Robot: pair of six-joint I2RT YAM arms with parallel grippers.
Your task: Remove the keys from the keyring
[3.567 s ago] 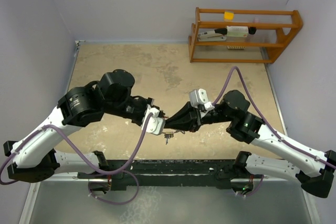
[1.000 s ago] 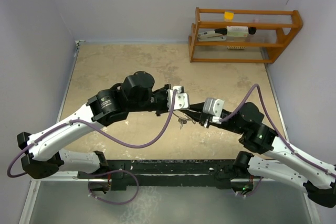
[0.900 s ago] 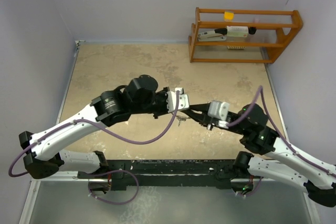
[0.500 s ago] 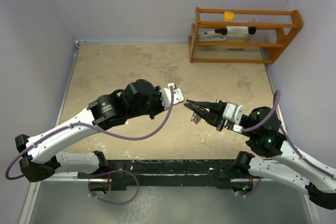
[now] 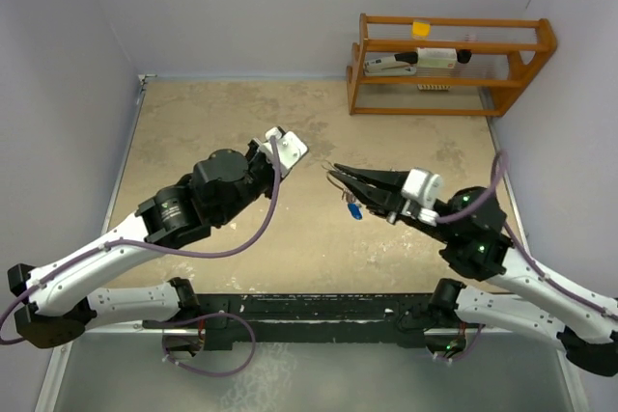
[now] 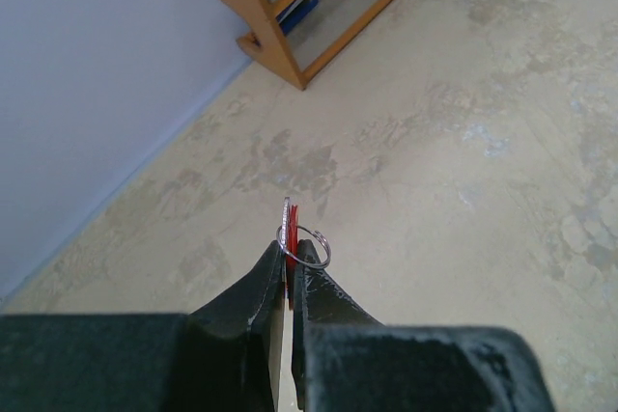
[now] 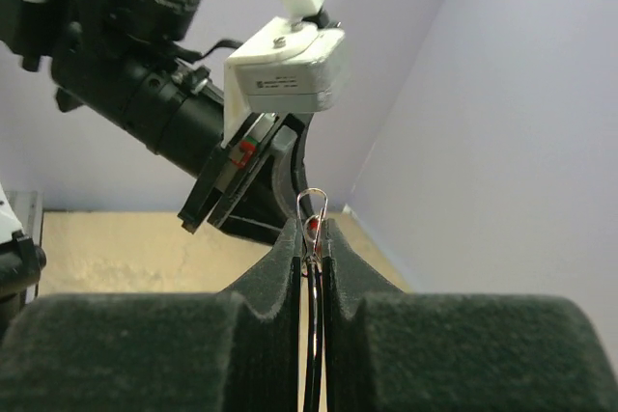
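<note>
Above the tabletop [image 5: 241, 123], both end effectors clamped and held apart.
My left end effector [image 6: 290, 253] pinches the red-headed key [image 6: 291, 219], a wire loop [image 6: 311, 246] beside it that I cannot place; my right end effector [image 7: 311, 231] grips the keyring [image 7: 311, 203], the blue key [image 5: 354, 208] dangling beneath. Keeping them well apart, I judge, holds the freed key clear of the rest.

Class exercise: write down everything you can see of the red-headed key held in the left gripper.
The red-headed key shows only edge-on: a thin red head with a silvery edge on its left. It stands upright, pinched between the shut fingertips of the left gripper, in the air above the table. A thin silver wire ring hangs from it, leaning right against one finger. Its blade is hidden.
</note>
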